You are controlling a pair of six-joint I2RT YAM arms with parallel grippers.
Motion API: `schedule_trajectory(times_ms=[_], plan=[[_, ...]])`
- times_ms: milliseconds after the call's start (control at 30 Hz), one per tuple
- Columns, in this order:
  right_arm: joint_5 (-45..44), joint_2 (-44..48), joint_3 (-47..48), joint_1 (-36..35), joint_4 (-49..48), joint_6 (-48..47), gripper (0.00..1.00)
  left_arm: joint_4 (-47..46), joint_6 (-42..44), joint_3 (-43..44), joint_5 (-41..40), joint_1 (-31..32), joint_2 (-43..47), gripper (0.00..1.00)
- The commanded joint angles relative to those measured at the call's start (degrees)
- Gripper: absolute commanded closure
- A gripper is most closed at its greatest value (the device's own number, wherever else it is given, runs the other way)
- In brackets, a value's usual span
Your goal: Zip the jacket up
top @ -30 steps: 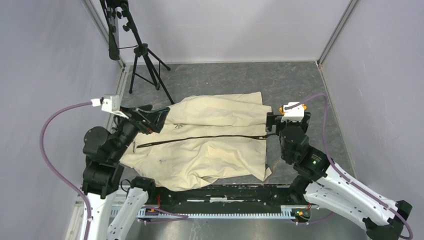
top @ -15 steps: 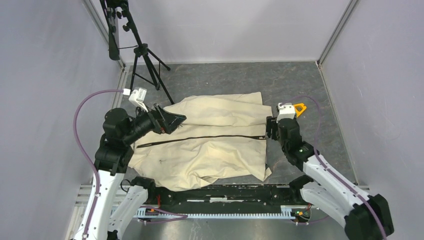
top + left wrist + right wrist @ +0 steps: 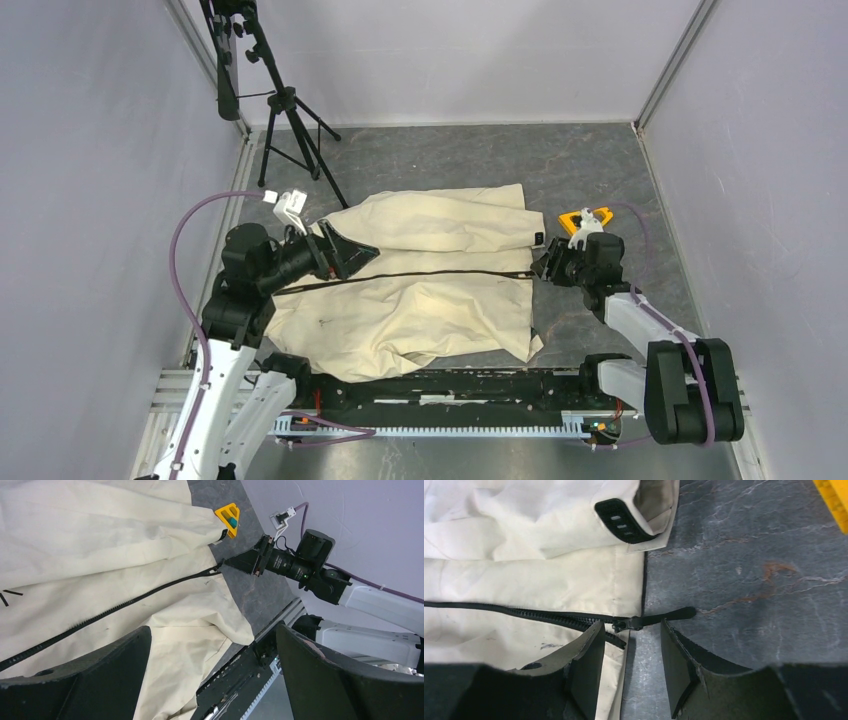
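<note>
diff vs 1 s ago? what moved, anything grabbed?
Left arm swung in from the left. The left pincer, open, now hangs over the jacket near the left end of the zipper. Right arm lowered toward the table. The right pincer came down to the hem end, partly closing, jaws straddling the zipper pull, not clamped. Nothing grabbed or released. Jacket unmoved, zipper as it was.
</note>
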State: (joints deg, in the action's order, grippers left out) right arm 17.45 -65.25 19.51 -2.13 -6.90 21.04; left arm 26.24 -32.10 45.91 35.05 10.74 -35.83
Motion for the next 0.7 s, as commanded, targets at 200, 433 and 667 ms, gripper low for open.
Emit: schedule_trajectory(times_ms=[200,433,667], plan=[[3.7,2.0,-6.5,1.8,-10.1,9.1,0.51,-2.8,-3.3,-1.8,3.4,0.1,2.1,0.0],[3.0,-0.8,-10.3,4.2,-19.6,15.2,0.58,-2.8,-3.5,-3.1,4.1,0.2,2.3,0.0],[4.1,-6.4,-13.4,4.3,-30.7,18.9,0.59,-2.8,-3.9,-3.6,4.7,0.2,2.5,0.0]])
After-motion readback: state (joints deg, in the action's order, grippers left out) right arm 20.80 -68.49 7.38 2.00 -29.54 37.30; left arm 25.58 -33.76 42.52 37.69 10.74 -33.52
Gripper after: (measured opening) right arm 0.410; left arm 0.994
